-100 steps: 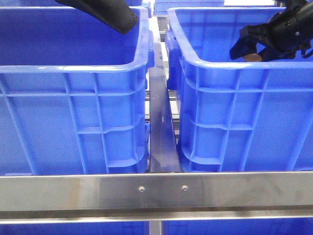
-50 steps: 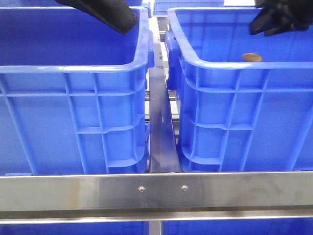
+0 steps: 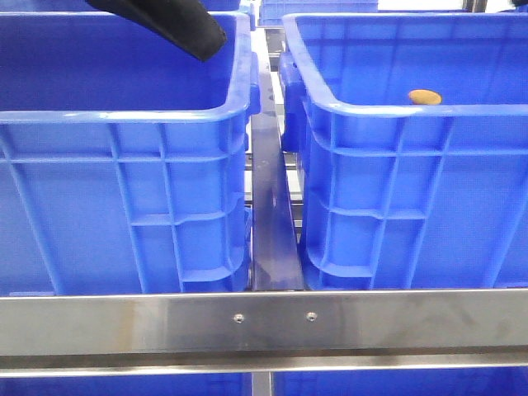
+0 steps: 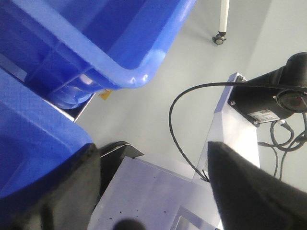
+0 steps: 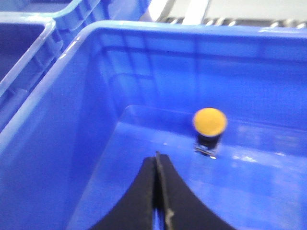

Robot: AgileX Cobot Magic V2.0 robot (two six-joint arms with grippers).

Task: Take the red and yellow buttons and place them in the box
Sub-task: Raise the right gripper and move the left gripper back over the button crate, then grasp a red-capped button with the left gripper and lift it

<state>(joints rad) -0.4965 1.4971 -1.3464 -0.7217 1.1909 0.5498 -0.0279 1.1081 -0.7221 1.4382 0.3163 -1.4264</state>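
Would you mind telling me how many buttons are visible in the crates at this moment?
1: a yellow button standing on the floor of the right-hand crate, just ahead of the shut right gripper. No red button shows; crate walls hide much of both floors, so one may be hidden.

Open room above yellow button [image 5: 209,120] in box [image 5: 96,96].

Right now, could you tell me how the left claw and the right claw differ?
The left claw is open, its fingers spread wide; the right claw is shut, fingers pressed together. The left claw looks past a crate's rim at the floor; the right claw points into the right crate, towards the yellow button. Both hold nothing.
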